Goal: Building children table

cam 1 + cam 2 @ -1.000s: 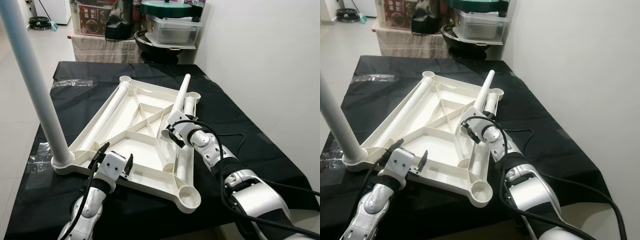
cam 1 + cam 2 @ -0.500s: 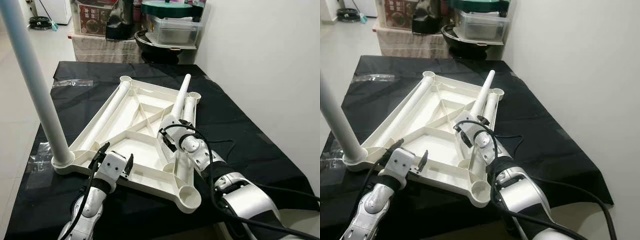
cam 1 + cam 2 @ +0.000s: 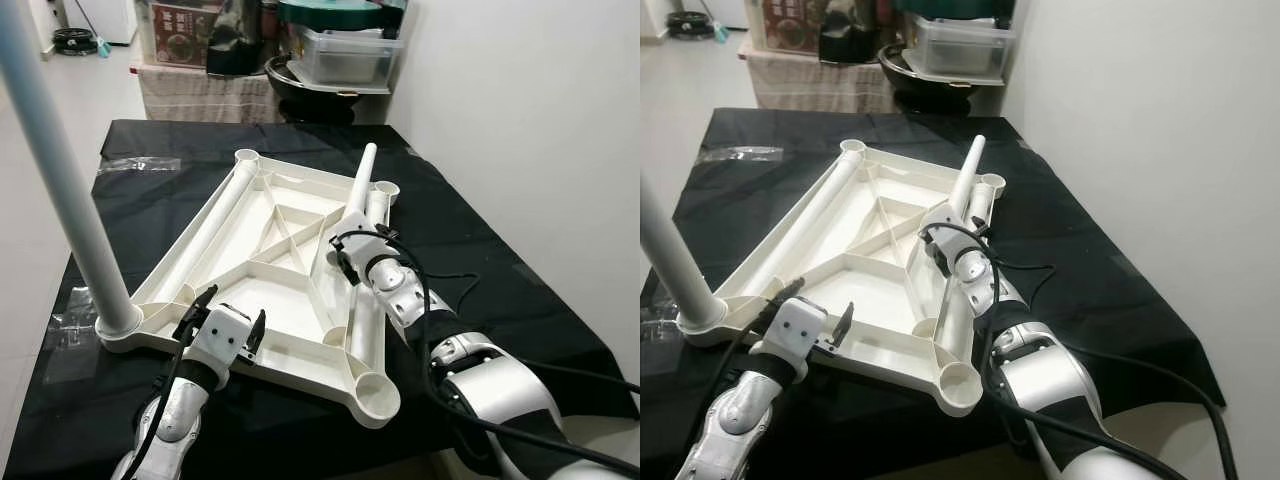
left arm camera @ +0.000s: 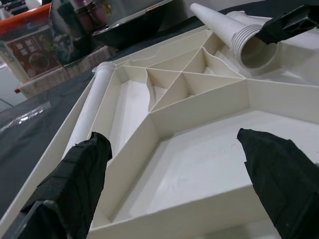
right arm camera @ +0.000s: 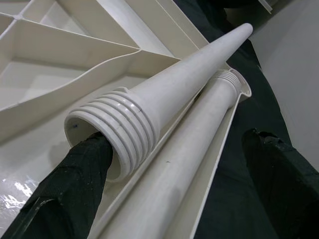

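Black cloth carries the upturned tabletop; right gripper spread around a tapered leg; left gripper spread, holding nothing.

You get two head eyes looking forward and down on the whole white tabletop frame mid-frame, while each wrist camera sits close and low along its own black fingers, both sharing the threaded leg with the head views.
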Motion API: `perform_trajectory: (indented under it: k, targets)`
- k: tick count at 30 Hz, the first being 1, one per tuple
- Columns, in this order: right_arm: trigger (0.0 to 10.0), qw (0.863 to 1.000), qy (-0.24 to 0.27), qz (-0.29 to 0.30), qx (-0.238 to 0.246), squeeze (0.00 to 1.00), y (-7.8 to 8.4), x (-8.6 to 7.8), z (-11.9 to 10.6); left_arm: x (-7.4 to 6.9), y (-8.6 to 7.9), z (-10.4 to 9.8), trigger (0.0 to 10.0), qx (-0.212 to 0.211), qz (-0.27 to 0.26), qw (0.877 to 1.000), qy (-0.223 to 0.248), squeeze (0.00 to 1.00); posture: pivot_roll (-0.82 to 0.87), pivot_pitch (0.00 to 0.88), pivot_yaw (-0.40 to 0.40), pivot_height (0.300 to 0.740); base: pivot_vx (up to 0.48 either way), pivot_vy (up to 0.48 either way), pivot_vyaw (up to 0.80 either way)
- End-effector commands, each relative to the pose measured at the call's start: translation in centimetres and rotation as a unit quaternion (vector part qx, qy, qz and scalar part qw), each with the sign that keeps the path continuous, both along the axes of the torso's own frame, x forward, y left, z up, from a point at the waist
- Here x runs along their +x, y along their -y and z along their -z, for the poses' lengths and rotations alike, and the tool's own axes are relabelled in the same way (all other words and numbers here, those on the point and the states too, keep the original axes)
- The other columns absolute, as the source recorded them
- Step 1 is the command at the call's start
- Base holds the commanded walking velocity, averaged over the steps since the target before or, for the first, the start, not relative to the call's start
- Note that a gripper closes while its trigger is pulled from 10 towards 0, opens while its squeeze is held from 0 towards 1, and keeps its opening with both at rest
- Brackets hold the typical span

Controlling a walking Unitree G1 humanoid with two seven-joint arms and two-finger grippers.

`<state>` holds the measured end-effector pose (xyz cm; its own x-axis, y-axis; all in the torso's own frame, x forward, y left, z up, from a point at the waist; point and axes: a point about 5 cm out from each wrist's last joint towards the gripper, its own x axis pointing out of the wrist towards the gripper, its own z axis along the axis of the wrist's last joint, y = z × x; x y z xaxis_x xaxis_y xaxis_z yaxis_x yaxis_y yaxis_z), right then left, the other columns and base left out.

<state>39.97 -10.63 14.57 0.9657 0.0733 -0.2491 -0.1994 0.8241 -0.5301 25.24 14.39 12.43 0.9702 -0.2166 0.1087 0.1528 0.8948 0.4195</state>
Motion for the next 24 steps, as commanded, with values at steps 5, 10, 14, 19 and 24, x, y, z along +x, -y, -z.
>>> perform_trajectory:
  k: [5,10,14,19,24]
  targets:
    - [10.0,1.0,0.005,0.001,0.012,0.0,-0.7,-0.2,0.2,-0.6,-0.8,-0.2,10.0,0.015,0.002,1.0,-0.016,0.0,0.09,0.0,-0.124,0.74,0.0,0.0,0.0]
    - [10.0,1.0,0.007,-0.01,0.003,0.0,-1.4,-0.4,0.4,-1.3,-1.1,-0.4,10.0,0.018,-0.001,1.0,-0.023,0.0,0.1,0.0,-0.12,0.74,0.0,0.0,0.0]
    - [10.0,1.0,0.003,-0.02,-0.004,0.0,-2.1,-0.7,1.0,-2.4,-1.0,-0.3,10.0,0.02,0.002,0.999,-0.04,0.0,0.1,0.0,-0.118,0.74,0.0,0.0,0.0]
    - [10.0,1.0,0.003,-0.02,-0.004,0.0,-2.1,-0.7,1.0,-2.4,-1.0,-0.3,10.0,0.02,0.002,0.999,-0.04,0.0,0.1,0.0,-0.118,0.74,0.0,0.0,0.0]
    - [10.0,1.0,0.0,-0.024,-0.003,0.0,-2.6,-0.9,1.2,-2.9,-1.2,-0.4,10.0,0.02,0.002,0.999,-0.046,0.0,0.09,0.001,-0.119,0.74,0.0,0.0,0.0]
